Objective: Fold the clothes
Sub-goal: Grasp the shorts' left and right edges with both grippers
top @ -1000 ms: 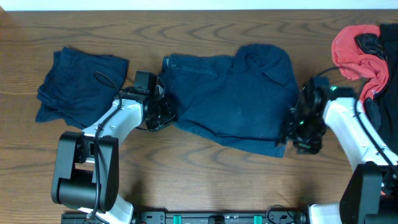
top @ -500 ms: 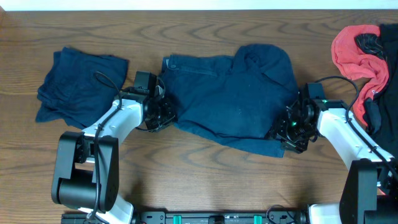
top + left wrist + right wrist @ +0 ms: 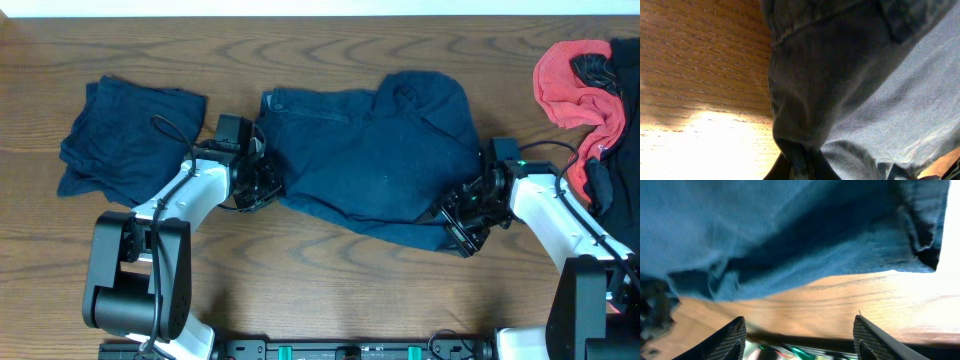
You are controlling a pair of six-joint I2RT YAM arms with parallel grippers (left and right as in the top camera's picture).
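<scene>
Right end effector [image 3: 461,224] had edged in to the shorts' [image 3: 370,160] lower corner on the desk [image 3: 330,280], jaws apart; left end effector [image 3: 262,184] was clamped on their opposite edge. Best, likely: seize the hem fully before lifting.

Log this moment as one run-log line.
left gripper: shut on spread navy garment, left edge | right gripper: open at its right hem, nothing gripped | second navy garment: apart, untouched
</scene>
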